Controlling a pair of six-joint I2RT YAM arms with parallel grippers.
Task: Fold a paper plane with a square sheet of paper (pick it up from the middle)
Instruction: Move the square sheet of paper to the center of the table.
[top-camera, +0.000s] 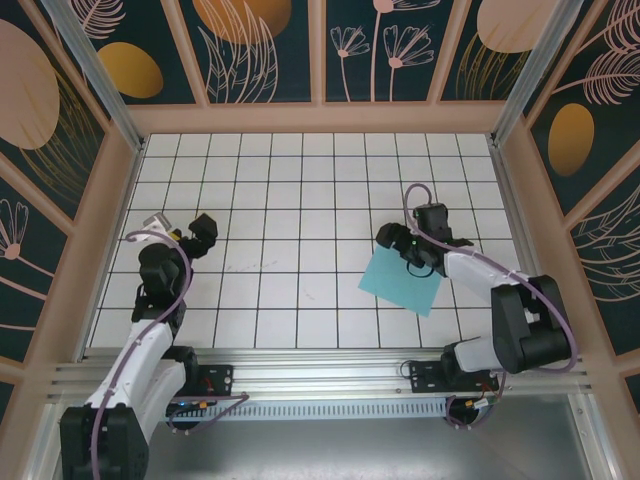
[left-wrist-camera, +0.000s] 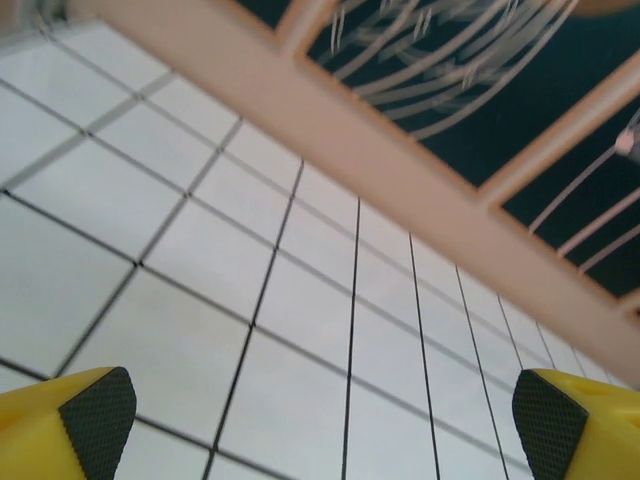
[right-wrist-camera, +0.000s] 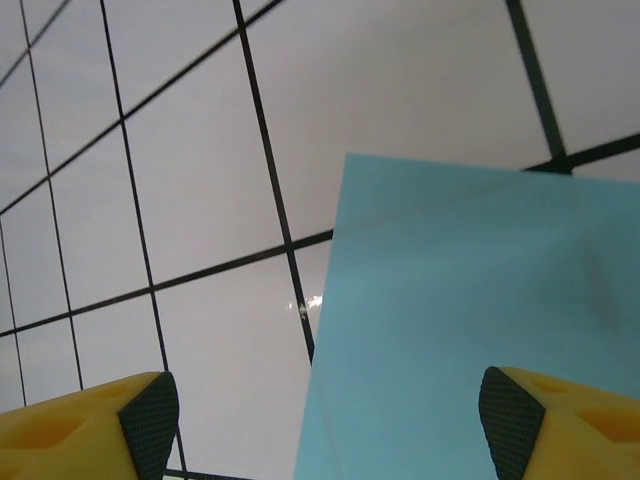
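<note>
Square sheet of paper (right-wrist-camera: 480, 300): you are looking at likely light, limp, crease-prone stock, best pinched mid-sheet, while right gripper (right-wrist-camera: 330, 425) and left gripper (left-wrist-camera: 320, 420) are standing apart.

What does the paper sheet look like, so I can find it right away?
Start at the white grid-tiled table, right half, toward the near edge. Beneath the right gripper lies the square sheet of paper, flat. It is the only light teal-blue patch among white tiles.
</note>
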